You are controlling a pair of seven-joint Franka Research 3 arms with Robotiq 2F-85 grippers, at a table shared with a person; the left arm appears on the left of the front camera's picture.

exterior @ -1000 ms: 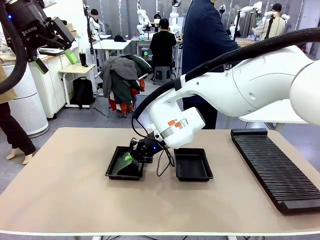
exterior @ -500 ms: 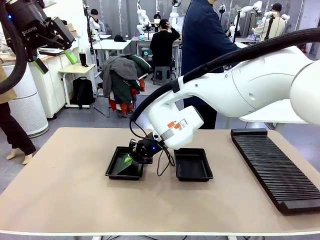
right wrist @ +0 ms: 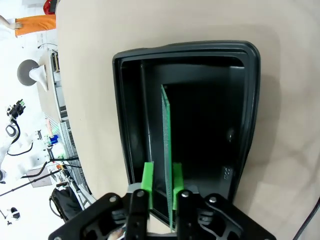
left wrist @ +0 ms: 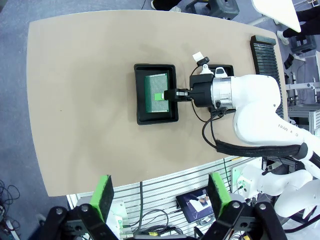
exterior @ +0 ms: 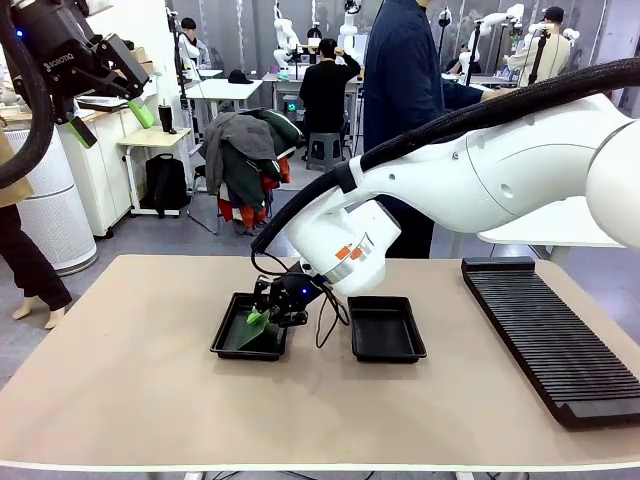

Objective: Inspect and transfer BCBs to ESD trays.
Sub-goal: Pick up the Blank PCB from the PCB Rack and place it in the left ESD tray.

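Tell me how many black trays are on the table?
2. The left ESD tray sits near the table's middle with a green circuit board in it. The right ESD tray lies beside it, a little apart, and looks empty.

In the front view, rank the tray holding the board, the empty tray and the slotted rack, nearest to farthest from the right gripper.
1. Tray holding the board, under the right gripper.
2. Empty tray, just right of it.
3. Slotted rack, table's right side.
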